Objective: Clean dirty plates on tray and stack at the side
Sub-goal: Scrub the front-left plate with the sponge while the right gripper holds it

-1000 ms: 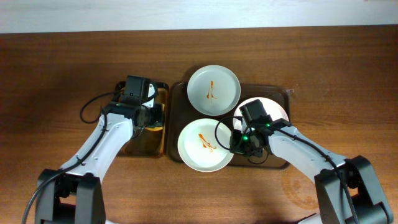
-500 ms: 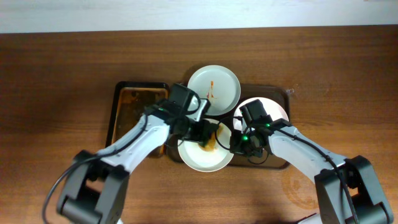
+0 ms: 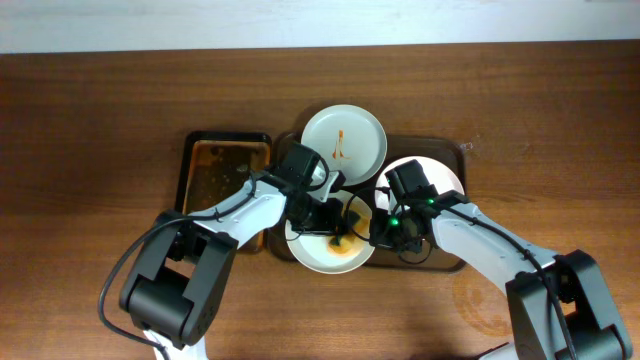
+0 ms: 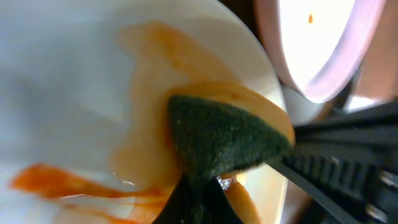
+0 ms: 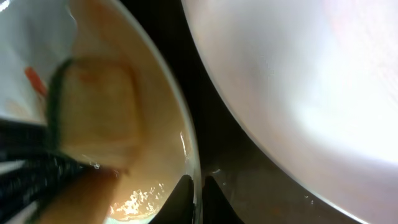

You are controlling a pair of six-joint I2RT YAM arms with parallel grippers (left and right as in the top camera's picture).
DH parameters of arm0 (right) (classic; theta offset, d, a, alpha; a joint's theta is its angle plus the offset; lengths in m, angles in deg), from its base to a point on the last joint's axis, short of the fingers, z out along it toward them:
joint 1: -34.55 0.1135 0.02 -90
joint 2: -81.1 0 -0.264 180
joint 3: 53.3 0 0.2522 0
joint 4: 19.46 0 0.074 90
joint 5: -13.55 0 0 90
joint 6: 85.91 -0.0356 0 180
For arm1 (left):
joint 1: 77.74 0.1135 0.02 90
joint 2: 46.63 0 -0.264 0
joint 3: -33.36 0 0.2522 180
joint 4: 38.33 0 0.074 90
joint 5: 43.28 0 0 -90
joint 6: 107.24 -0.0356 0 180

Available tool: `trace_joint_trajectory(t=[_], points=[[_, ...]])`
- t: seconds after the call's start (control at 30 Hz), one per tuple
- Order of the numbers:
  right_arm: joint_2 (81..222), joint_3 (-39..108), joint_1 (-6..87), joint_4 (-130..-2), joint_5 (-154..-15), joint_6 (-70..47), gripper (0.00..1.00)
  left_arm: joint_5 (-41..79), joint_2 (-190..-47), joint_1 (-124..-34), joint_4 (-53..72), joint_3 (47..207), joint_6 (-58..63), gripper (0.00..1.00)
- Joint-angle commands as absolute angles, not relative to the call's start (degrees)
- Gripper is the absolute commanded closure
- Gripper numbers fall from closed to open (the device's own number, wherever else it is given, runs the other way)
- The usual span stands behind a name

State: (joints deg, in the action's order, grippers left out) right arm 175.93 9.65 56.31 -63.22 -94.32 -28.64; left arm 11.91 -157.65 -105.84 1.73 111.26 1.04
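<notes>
Three white plates sit on the dark-brown tray (image 3: 452,262). The far plate (image 3: 343,146) has an orange-red streak. The right plate (image 3: 440,176) is partly hidden by my right arm. My left gripper (image 3: 340,226) is shut on a yellow-and-green sponge (image 4: 225,134) and presses it on the near plate (image 3: 318,252), whose sauce is smeared orange (image 4: 68,182). My right gripper (image 5: 198,194) is shut on the near plate's right rim (image 5: 186,146). The sponge also shows in the right wrist view (image 5: 99,112), and the right plate (image 5: 298,93) lies beside it there.
A narrow black-rimmed tray (image 3: 222,185) with amber liquid lies left of the brown tray. The brown tray floor (image 5: 211,124) shows between the two plates. The wooden table (image 3: 100,120) extends to the left and right.
My left arm has swung from the small amber tray over to the near plate with the sponge. The plate's sauce streak is now smeared. My right arm has not moved.
</notes>
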Motion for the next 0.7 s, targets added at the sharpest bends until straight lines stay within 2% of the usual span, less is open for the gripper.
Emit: trace_joint_trajectory(t=[0.0,0.13,0.37,0.5,0.57,0.67], points=[[176.2,10.6,56.7,-64.1,-93.6,-27.8,0.92,29.4,-157.8,-104.1,4.2,111.9,1.6,1.0],[176.2,10.6,56.7,-64.2,-93.6,-27.7,0.92,37.1,-152.7,-102.7,5.0,112.8,0.1,1.0],[176.2,10.6,56.7,-66.0,-92.4,-27.7,0.92,38.0,-147.4,-102.7,15.3,113.6,-0.2,1.0],[176.2,10.6,56.7,-65.2,-92.3,-27.7,0.9,40.3,-139.1,-102.4,15.3,114.1,-0.1,1.0],[176.2,10.6,56.7,-65.0,-92.2,-27.7,0.8,40.8,-133.9,-100.4,14.9,114.1,-0.1,1.0],[176.2,10.6,56.7,-64.9,-92.3,-27.7,0.76,40.8,-131.7,-96.4,15.1,114.0,-0.1,1.0]])
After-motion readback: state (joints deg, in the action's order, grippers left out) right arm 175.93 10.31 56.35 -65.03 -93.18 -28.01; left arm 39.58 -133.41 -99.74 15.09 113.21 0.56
